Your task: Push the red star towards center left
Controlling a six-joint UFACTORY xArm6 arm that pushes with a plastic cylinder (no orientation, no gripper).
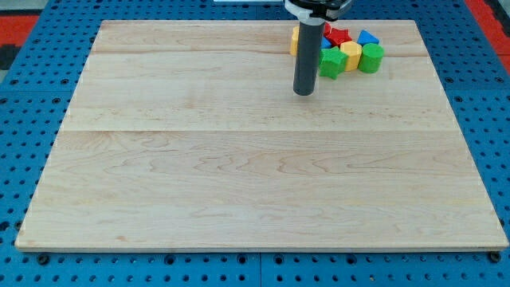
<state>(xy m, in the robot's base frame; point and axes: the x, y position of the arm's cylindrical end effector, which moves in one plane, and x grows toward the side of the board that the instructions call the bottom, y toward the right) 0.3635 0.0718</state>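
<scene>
The red star [340, 36] lies in a tight cluster of blocks near the view's top, right of centre. Around it are a green star-like block [330, 64], a yellow block [351, 55], a green cylinder [370, 57], a blue triangle [366, 37] and a yellow block [294, 41] partly hidden behind the rod. My tip [304, 92] rests on the board just below and left of the cluster, beside the green star-like block. The rod hides part of the cluster's left side.
The blocks sit on a light wooden board [239, 159] that lies on a blue perforated table [24, 119]. The arm's mount [317, 6] shows at the view's top edge.
</scene>
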